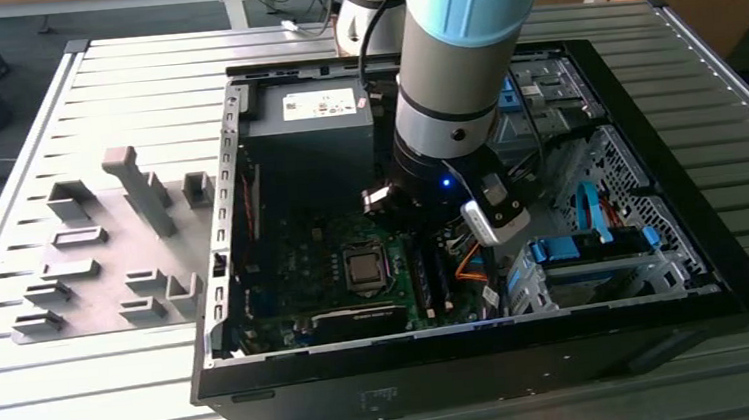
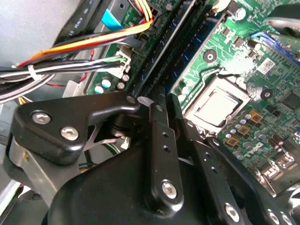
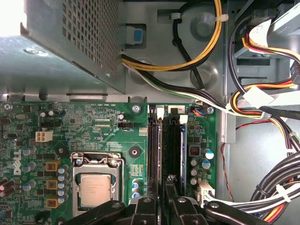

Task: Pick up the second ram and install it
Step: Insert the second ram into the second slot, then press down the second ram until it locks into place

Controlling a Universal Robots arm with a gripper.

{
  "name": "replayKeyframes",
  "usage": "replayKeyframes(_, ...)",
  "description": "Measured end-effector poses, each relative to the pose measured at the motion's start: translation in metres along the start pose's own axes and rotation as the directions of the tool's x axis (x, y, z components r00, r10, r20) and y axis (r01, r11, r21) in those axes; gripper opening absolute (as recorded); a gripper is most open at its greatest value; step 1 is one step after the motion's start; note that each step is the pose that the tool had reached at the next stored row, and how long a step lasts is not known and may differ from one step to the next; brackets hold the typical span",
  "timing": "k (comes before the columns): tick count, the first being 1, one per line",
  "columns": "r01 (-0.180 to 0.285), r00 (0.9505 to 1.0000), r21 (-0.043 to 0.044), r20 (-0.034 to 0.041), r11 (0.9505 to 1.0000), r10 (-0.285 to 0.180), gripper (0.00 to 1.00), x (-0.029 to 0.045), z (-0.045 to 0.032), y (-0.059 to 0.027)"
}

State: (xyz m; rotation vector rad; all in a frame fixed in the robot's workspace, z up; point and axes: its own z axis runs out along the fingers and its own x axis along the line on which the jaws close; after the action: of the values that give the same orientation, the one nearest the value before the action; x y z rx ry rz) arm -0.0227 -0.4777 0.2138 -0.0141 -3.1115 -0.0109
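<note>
Inside the open computer case (image 1: 492,336), at the 3 o'clock side of the CPU socket (image 1: 366,268) in the exterior view, the gripper (image 3: 162,194) is found lowered over the memory slots (image 1: 430,271). The second ram (image 3: 161,154) is seen edge-up in line with one slot, directly between the jaws rather than off to either side. Its long axis is judged to run along the slots, roughly on the 12-to-6 line of the exterior view. The claw appears still partly open around the stick's thin edge, near one end. Whether the stick is fully seated cannot be told. The arm (image 1: 460,93) is noted descending steeply from 12 o'clock, wrist pointed down at the motherboard (image 3: 117,140).
</note>
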Motion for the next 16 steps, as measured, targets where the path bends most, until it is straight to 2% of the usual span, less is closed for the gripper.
replayKeyframes(4, 0.000, 1.0000, -0.0001, 0.0001, 1.0000, 0.000, 0.21, 0.0000, -0.0015, 0.0000)
replayKeyframes(11, 0.000, 1.0000, -0.0001, 0.0000, 1.0000, 0.000, 0.21, 0.0006, -0.0197, 0.0001)
replayKeyframes(15, 0.000, 1.0000, -0.0002, 0.0001, 1.0000, 0.000, 0.20, 0.0006, -0.0206, 0.0002)
replayKeyframes(16, 0.000, 1.0000, -0.0003, 0.0001, 1.0000, 0.000, 0.13, 0.0006, -0.0206, 0.0002)
